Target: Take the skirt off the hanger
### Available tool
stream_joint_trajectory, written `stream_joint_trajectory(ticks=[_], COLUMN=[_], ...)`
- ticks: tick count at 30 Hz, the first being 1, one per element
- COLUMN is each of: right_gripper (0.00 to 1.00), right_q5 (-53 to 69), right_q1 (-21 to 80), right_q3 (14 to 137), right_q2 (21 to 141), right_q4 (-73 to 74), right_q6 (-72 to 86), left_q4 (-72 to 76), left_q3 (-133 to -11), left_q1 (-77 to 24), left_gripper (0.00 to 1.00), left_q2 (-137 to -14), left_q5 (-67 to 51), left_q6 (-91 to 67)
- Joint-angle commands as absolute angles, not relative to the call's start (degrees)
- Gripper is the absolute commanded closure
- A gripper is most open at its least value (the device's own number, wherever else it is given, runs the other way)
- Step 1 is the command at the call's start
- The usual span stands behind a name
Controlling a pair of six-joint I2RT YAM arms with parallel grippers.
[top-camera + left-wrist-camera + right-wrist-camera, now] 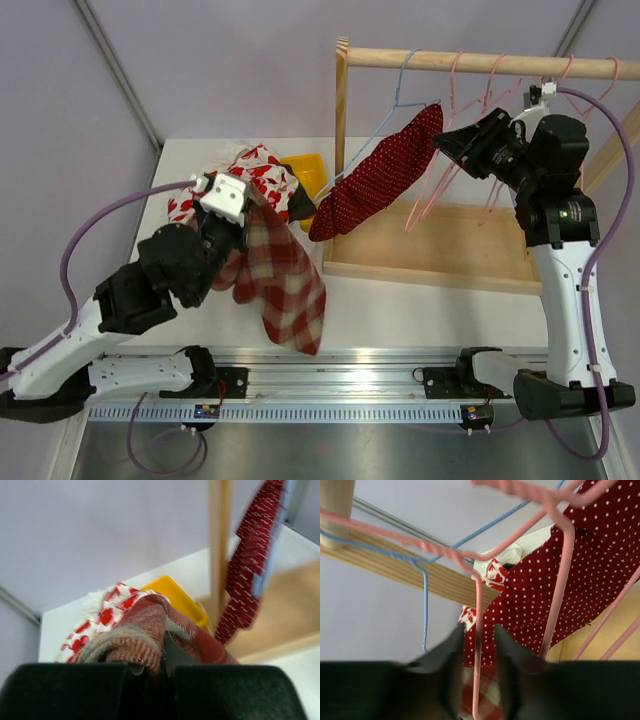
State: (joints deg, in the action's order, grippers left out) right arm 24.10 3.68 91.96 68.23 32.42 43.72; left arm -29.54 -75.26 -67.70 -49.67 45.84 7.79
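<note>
Now your left gripper [160, 666] clamps plaid cloth [285, 280]; at two o'clock, right gripper [479, 632] stands ajar around pink hanger [478, 605].

From above, the plaid cloth [285, 280] partly hides the left jaws. In the right wrist view the skirt [600, 555] is cut off at 1 o'clock, and the right jaws are blurred.

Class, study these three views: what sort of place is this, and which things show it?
Probably a robotics lab bench staged for clothes handling: two white-and-black robot arms on a metal rail, a small wooden clothes rack with wire hangers and a red white-dotted skirt, plain lilac screen walls.
</note>
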Motion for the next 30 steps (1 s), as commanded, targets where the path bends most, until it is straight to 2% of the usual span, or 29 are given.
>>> stream_joint_trajectory(ticks=[1, 3, 4, 5, 8, 11, 12, 15, 18, 23, 25, 28, 29, 30], right_gripper=[0.42, 0.15, 0.12, 0.11, 0.07, 0.07, 0.07, 0.07, 0.07, 0.08, 0.09, 0.1, 0.1, 0.11], right_q5=[23.38, 22.94, 22.85, 22.5, 22.06, 22.15, 22.32, 22.85, 24.6, 31.35, 34.26, 38.22, 39.62, 40.33], right_q1=[3.43, 3.43, 3.51, 3.43, 3.52, 3.52, 3.52, 3.43, 3.51, 3.43, 3.52, 3.51, 3.52, 3.52], right_q3=[90.27, 90.35, 90.44, 90.53, 90.61, 90.44, 90.09, 90.17, 90.61, 93.51, 94.04, 96.06, 97.46, 98.17], right_q2=[64.0, 62.76, 61.45, 60.83, 58.1, 55.12, 54.41, 51.51, 49.75, 49.48, 50.09, 52.64, 53.52, 55.35], right_q4=[35.06, 37.25, 38.14, 39.01, 41.57, 43.15, 43.59, 44.64, 44.3, 40.27, 37.98, 34.72, 33.67, 33.14], right_q6=[40.52, 39.03, 38.5, 37.45, 35.95, 35.42, 35.33, 35.16, 35.07, 36.82, 37.79, 39.55, 40.42, 40.95], left_q4=[-26.03, -24.53, -23.83, -23.3, -22.06, -23.02, -24.07, -27.95, -24.01, -13.11, -10.74, -7.4, -6.95, -6.77], left_q3=[-80.06, -81.64, -82.78, -85.93, -92.79, -105.26, -113.73, -123.38, -120.34, -96.05, -91.6, -84.83, -83.77, -82.19], left_q1=[-54.88, -44.51, -41.08, -34.61, -23.69, -15.07, -13.46, -11.6, -11.08, -6.69, -5.72, -4.4, -4.39, -4.39], left_gripper=[1.0, 1.0, 1.0, 1.0, 1.0, 1.0, 1.0, 1.0, 1.0, 0.99, 0.96, 0.69, 0.51, 0.28], left_q2=[-53.34, -55.27, -57.98, -59.4, -67.48, -78.6, -81.62, -91.04, -92.55, -93.07, -95.52, -96.85, -96.59, -95.9], left_q5=[28.45, 23.4, 18.33, 16.02, 8.98, 0.47, -2.26, -5.8, -3.17, -3.51, -6.13, -9.3, -8.62, -8.0], left_q6=[13.18, 12.75, 12.22, 11.17, 7.93, 2.56, 1.16, 0.26, 0.18, -7.81, -11.05, -13.53, -14.06, -14.67])
